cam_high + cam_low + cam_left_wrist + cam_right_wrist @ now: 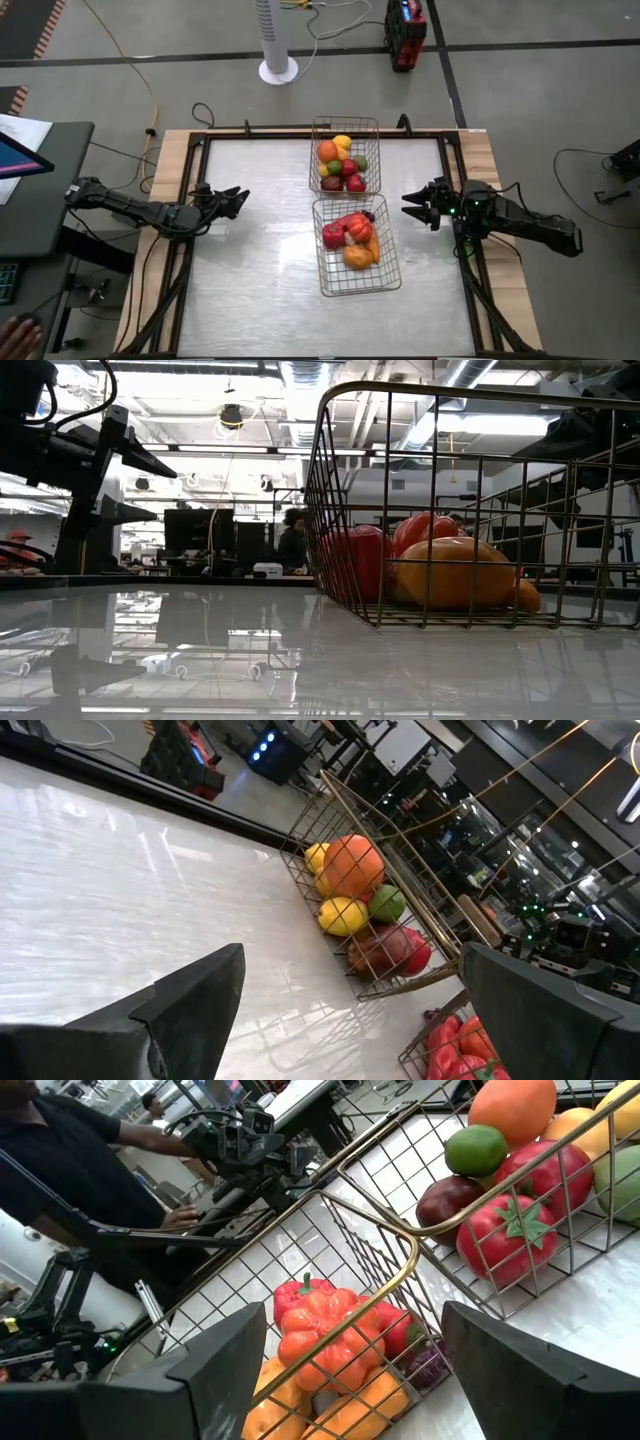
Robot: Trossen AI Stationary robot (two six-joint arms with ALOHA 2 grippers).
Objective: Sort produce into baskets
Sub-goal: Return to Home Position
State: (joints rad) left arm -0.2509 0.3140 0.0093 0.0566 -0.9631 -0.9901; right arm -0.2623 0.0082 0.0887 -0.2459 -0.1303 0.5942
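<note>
- Brass-coloured wire holds everything: the far basket (pixel 345 119) carries round fruit (pixel 342 165), the near basket (pixel 362 282) carries peppers (pixel 352 232); nothing loose shows on the bench (pixel 260 260)
- Your left claw (pixel 243 197) at the bench's left and right claw (pixel 408 206) at its right both gape released, grasping nothing
- Sorting looks finished, so you're homing; the next move only calls for parking both arms clear of the baskets
- No brand, label or writing is legible

Both arms are held low, stretched inward from opposite sides. The left end effector (pixel 240 198) is spread wide; the right end effector (pixel 408 206) is parted likewise.
</note>
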